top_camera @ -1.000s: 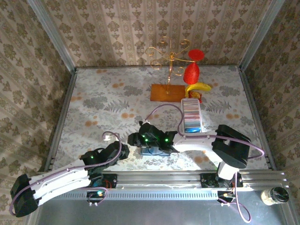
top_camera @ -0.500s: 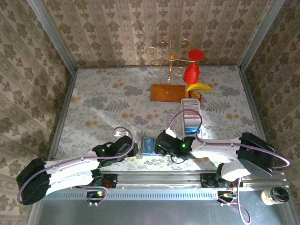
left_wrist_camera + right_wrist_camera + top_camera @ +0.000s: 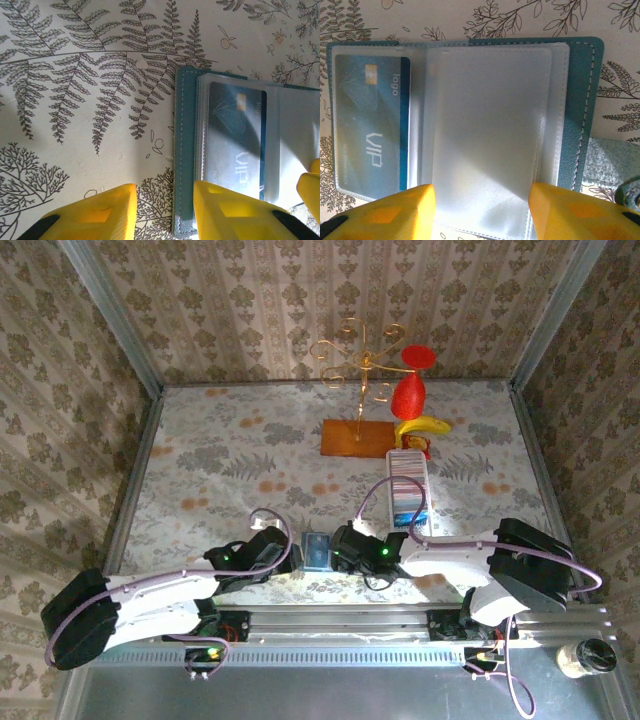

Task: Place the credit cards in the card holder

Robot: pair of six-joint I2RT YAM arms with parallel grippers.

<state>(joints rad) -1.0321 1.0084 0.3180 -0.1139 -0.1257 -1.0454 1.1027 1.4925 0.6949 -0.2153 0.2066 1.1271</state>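
— While the left gripper (image 3: 165, 215) hangs low over the table, how do its jaws stand?
— Apart, clamping nothing. One yellow finger (image 3: 95, 217) is over the fern-print cloth (image 3: 75, 100) and the other over the card holder (image 3: 182, 150), so the holder's stitched teal edge lies between them.
— And the right gripper (image 3: 481, 212)?
— Released too. Its fingers straddle the clear plastic sleeves (image 3: 490, 125) of the holder, which lies opened flat. Whether they touch the plastic I cannot tell.
— Where are the cards?
— One blue card (image 3: 372, 120), marked VIP, sits inside the sleeve at one cover. The clasp tab (image 3: 612, 160) sticks out past the opposite cover.
— Farther out?
— From above, the holder rests close to the table's near edge, between the two grippers. Beyond the right arm, a long white tray (image 3: 391, 490) holds a row of pale cards (image 3: 408, 480). Behind the tray stands a wooden base (image 3: 357, 437) carrying a gold wire stand (image 3: 360, 355).
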